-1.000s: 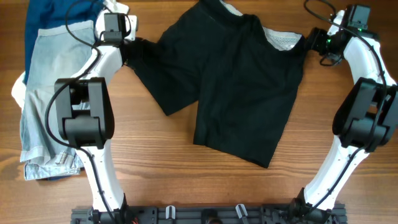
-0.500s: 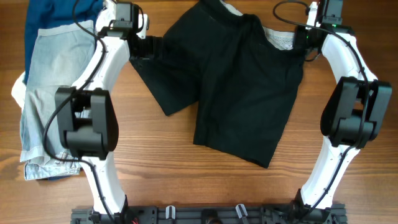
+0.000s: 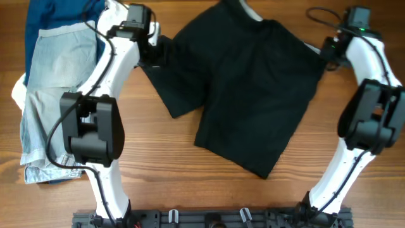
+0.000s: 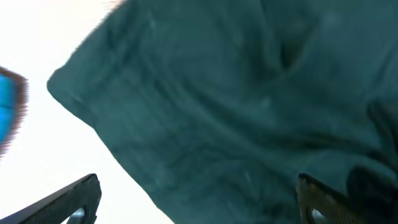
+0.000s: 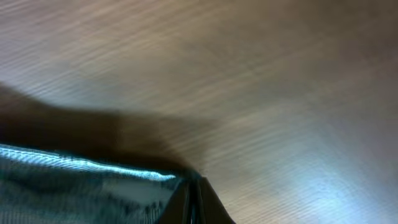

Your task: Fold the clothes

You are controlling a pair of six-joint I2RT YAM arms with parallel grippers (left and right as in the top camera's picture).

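Shorts (image 3: 253, 95) lying spread mid-table (image 3: 158, 145), between arms. Left gripper (image 3: 155, 53) hovering at left edge, jaws gaping wide, holding nothing. Right gripper (image 3: 326, 50) appearing pinched onto right edge. Fabric judged soft, light, limp, sagging when lifted; taking corners advisable.

left arm (image 3: 114, 60): white tube links, black boxy joint housings | right arm (image 3: 373, 60): same white-and-black build, small green light at the wrist | cables: black, looping beside each upper link | base rail (image 3: 209, 218): black, silvery fittings | left fingers (image 4: 71, 198): dark, flat, a pale round spot near each tip
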